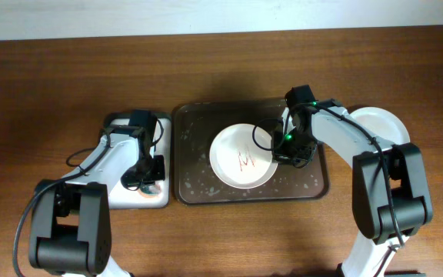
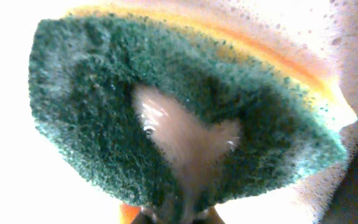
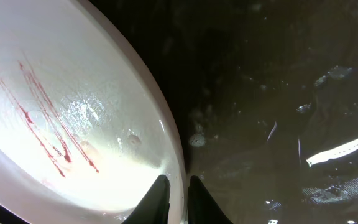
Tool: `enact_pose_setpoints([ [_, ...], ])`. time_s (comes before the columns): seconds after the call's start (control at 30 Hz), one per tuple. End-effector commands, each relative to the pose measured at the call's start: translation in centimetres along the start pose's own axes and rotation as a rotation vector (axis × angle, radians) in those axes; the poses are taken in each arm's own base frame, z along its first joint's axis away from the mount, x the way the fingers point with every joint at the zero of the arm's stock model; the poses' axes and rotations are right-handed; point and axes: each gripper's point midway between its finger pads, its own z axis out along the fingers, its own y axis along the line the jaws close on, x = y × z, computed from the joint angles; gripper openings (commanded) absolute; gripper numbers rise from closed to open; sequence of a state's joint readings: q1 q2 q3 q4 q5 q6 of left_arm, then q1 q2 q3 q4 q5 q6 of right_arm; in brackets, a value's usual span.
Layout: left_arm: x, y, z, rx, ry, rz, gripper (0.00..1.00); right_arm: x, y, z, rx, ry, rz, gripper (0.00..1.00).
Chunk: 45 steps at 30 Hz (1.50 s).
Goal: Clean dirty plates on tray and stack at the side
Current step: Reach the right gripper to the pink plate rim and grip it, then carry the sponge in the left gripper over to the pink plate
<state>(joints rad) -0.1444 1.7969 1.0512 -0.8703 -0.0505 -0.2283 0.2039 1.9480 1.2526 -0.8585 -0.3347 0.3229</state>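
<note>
A white plate (image 1: 237, 158) with red scribble marks lies in the dark brown tray (image 1: 306, 183), which carries foam specks. My right gripper (image 1: 281, 148) is slightly open around the plate's right rim. In the right wrist view the jaws (image 3: 176, 186) straddle the rim of the plate (image 3: 73, 143), one finger inside and one outside, over the wet tray (image 3: 278, 93). My left gripper (image 1: 143, 178) is over the small white tray (image 1: 118, 121) on the left. It is shut on a green sponge (image 2: 92, 93) with a yellow-orange back. Another pale plate (image 1: 381, 123) lies on the table at the right, partly hidden by the right arm.
The small white tray stands directly against the left side of the brown tray. The wooden table (image 1: 221, 69) runs behind and in front of both trays. Both arms' bases are at the front edge.
</note>
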Motion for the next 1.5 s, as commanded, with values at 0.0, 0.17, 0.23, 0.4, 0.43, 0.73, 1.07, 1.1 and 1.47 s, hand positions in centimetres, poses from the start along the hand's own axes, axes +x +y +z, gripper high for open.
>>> enact_pose_setpoints([
  [0.0,-0.5,0.0,-0.6,0.008,-0.02,-0.006,0.0,0.4,-0.1,0.5,0.004,0.016,0.009,0.13],
  [0.17,-3.6,-0.3,-2.8,0.008,-0.114,-0.012,0.68,0.4,-0.1,0.5,0.004,0.016,0.008,0.13],
  [0.23,-5.6,-0.4,-4.4,0.012,-0.181,-0.017,0.76,0.4,-0.1,0.5,0.004,0.016,0.008,0.13],
  [0.4,-5.2,-0.1,-2.4,-0.016,-0.152,-0.017,0.79,0.4,-0.1,0.5,0.004,0.016,0.008,0.13],
  [0.43,-4.9,0.0,-1.8,-0.02,-0.138,-0.015,0.79,0.4,-0.1,0.5,0.004,0.016,0.008,0.13],
  [0.73,-4.8,-0.2,0.0,-0.02,-0.102,-0.013,0.0,0.4,-0.1,0.5,0.004,0.016,0.009,0.13],
  [1.07,-5.0,-0.5,-3.0,-0.001,-0.093,-0.011,0.47,0.4,-0.1,0.5,0.003,0.016,0.009,0.13],
  [1.1,-4.7,-0.8,-3.0,0.017,-0.079,-0.01,0.45,0.4,-0.1,0.5,0.004,0.016,0.009,0.13],
  [1.47,-1.9,-0.6,-0.2,0.017,-0.011,-0.006,0.19,0.5,-0.1,0.5,0.005,0.02,0.01,0.12],
])
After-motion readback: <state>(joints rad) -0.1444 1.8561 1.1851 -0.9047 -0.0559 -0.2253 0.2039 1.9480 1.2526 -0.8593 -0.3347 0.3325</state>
